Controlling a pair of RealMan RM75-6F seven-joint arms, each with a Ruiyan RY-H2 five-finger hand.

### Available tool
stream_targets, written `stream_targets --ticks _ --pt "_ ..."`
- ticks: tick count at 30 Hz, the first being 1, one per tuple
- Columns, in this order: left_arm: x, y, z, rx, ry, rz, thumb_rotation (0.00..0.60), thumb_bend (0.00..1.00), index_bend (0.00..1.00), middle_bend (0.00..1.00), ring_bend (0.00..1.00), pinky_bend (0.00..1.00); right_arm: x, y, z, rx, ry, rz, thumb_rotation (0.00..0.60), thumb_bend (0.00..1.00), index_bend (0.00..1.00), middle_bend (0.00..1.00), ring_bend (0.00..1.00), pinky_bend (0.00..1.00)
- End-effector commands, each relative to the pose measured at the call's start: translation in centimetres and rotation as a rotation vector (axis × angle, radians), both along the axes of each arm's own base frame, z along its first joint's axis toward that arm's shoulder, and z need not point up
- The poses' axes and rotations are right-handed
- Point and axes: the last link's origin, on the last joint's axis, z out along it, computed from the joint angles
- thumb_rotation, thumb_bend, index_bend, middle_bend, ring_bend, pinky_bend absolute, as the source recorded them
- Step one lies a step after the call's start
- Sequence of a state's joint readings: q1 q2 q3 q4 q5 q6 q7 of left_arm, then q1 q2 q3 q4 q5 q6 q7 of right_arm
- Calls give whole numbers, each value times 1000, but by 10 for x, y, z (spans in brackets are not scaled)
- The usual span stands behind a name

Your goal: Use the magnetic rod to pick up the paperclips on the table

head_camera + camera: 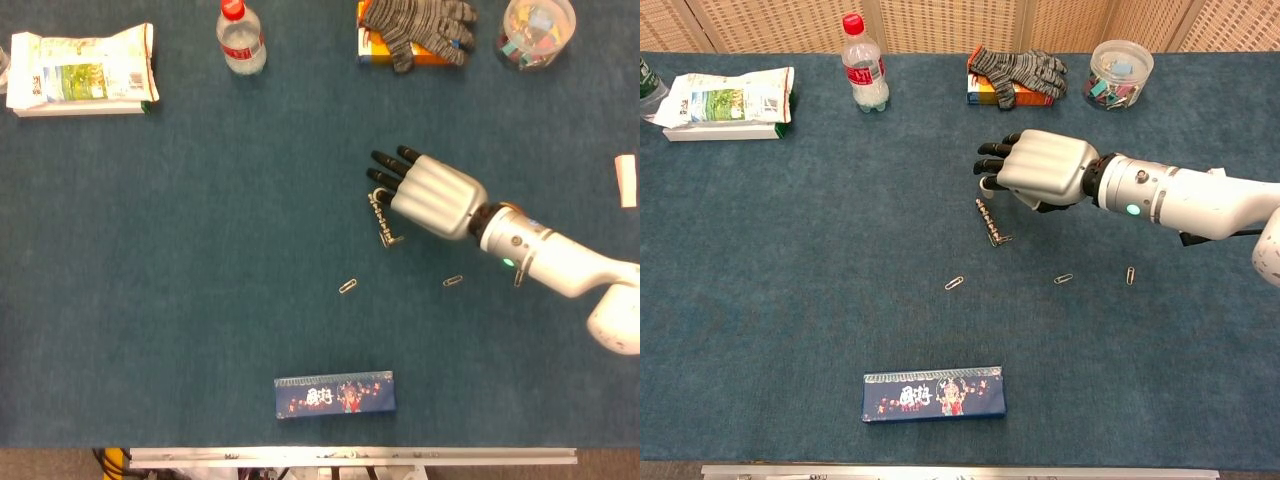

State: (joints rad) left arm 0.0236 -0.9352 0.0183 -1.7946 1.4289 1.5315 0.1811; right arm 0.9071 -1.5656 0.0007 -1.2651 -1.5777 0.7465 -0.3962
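The right hand [1040, 168] hangs over the middle of the blue bench [790, 300], knuckles up, dark fingers [992, 166] curled down and in; from here it seems to hold nothing, though the palm side is hidden. The magnetic rod [987, 221], a short beaded bar, lies flat on the bench just below and slightly left of those fingertips, apart from them in the chest view. In the head view the rod [381, 218] sits right by the fingertips of the hand [430, 195], and I cannot tell whether they touch there. Something small and bent, perhaps a paperclip, clings to the rod's near end.

3 loose paperclips lie nearer the bench's front edge: 1 [954, 283] left of the rod's tip, 1 [1064, 278] below the wrist, and 1 [1130, 275] under the forearm.

Along the far edge stand a water bottle [864, 63], a snack bag [725, 100], a knitted glove [1020, 70] on an orange box, and a clear tub [1118, 72] of clips. A dark printed box [933, 393] lies near the front. The left hand shows in neither view.
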Motion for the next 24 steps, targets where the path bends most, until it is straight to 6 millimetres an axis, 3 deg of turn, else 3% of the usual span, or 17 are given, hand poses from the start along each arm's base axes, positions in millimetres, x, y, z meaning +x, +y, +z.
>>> stream_targets --ticks 1,15,24 --pt "0 0 0 3 0 1 600 186 482 44 0 0 4 1 -5 9 -4 4 600 840 344 146 48 196" --pt "-1 0 3 10 -9 5 600 185 485 45 0 0 8 3 -25 43 -1 8 600 840 344 146 48 196" --pt "-1 0 2 5 -12 4 600 185 486 45 0 0 -12 1 -6 8 21 -21 600 840 344 146 48 196"
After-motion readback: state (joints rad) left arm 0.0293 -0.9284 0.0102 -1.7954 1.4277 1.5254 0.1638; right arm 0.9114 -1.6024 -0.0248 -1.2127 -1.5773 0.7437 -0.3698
